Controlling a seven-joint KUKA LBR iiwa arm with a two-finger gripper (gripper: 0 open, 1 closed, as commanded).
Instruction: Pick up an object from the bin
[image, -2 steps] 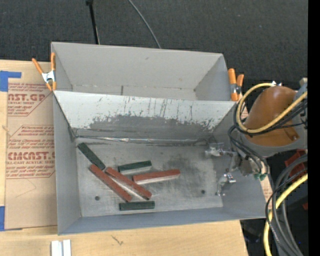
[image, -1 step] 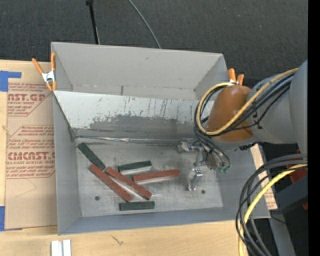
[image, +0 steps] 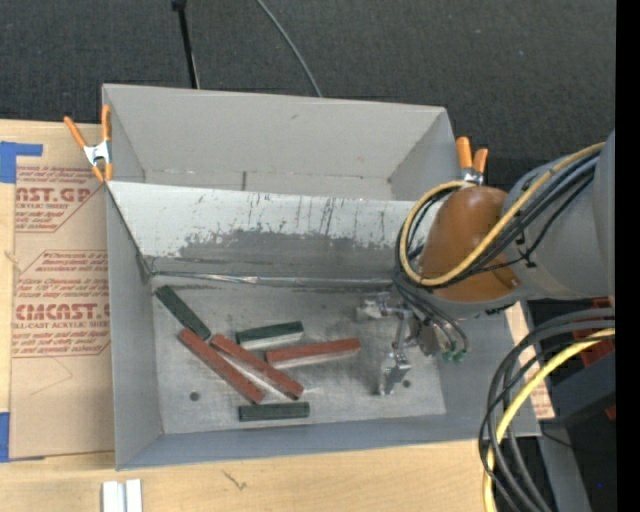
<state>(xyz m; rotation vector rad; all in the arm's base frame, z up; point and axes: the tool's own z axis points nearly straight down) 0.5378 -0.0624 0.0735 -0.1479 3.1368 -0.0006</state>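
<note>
A red stick (image: 312, 351) was seen flat on the bin (image: 270, 130) floor, right of centre. The claw (image: 392, 378) was placed near its right end; whether it was apart or together could not be told. More red and green sticks (image: 240, 365) were strewn leftward.

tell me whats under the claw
Bare grey bin floor shows round the claw; the nearest red stick ends left of it in view, apart. The spot right beneath is covered by the claw itself.
</note>
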